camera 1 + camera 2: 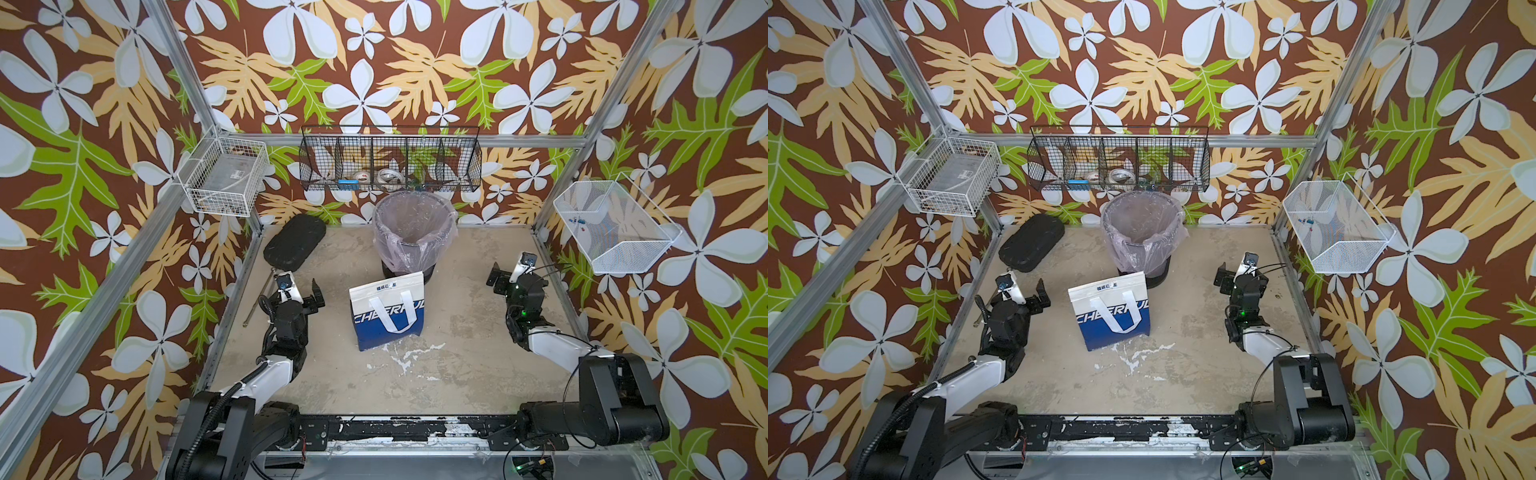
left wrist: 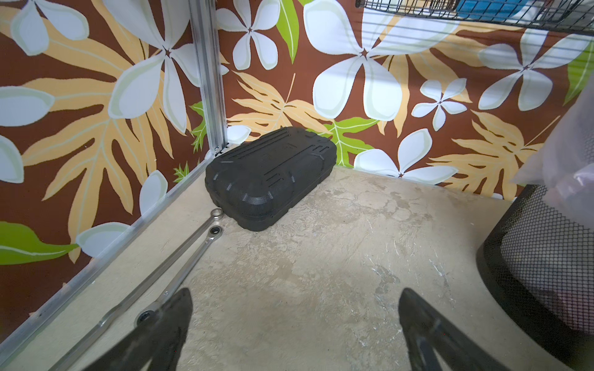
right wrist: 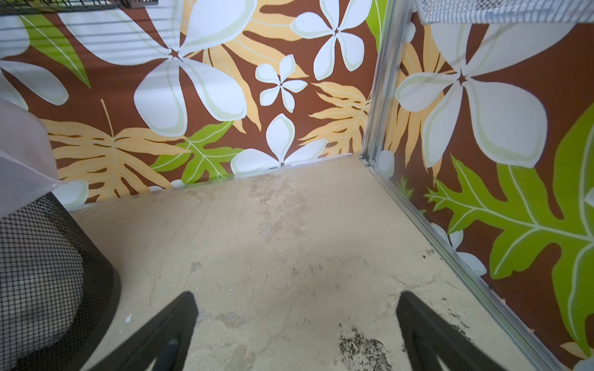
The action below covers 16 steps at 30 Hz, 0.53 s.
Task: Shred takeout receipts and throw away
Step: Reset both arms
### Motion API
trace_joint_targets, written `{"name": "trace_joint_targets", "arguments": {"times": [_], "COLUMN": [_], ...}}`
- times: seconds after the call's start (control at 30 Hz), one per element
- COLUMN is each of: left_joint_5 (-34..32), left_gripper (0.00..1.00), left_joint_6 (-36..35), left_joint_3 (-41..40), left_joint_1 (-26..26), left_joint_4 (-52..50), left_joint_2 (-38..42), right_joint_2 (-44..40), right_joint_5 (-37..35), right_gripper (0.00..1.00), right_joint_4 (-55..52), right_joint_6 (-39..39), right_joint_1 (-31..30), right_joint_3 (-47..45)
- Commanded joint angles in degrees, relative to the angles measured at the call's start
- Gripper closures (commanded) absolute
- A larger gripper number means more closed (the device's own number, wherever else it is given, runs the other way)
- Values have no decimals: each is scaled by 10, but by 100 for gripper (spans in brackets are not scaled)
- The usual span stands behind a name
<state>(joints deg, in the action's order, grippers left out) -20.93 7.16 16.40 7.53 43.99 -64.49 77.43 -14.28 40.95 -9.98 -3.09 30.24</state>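
One tote bag (image 1: 388,309), one bin (image 1: 411,245), one black case (image 1: 294,247) and two wrenches (image 2: 193,257) sit on the table (image 1: 457,353); both arms' jaws gape, empty.

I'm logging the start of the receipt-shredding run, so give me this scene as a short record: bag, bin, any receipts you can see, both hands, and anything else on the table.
bag: blue-and-white tote bag lettered CHEERFUL, upright mid-table, just in front of the bin
bin: black mesh wastebasket with clear plastic liner, by the back wall
receipts: none in view
left hand: open, empty, left of the bag
right hand: open, empty, right of the bag
other: black ribbed hard case in the back left corner; two metal wrenches beside it
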Motion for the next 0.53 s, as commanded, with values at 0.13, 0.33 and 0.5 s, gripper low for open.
{"name": "trace_joint_targets", "arguments": {"times": [0.13,0.33,0.5], "left_joint_5": [-14,3,-1], "left_gripper": [0,0,0], "left_joint_6": [-2,8,-9], "left_joint_3": [-5,10,29], "left_joint_1": [-1,-1,-1], "left_joint_4": [34,40,17], "left_joint_2": [-4,-47,-54], "right_joint_2": [4,15,20], "right_joint_5": [6,4,5], "right_gripper": [0,0,0], "right_joint_4": [19,31,40], "right_joint_6": [15,24,28], "right_joint_1": [-1,-1,-1], "right_joint_3": [-5,-11,-16]}}
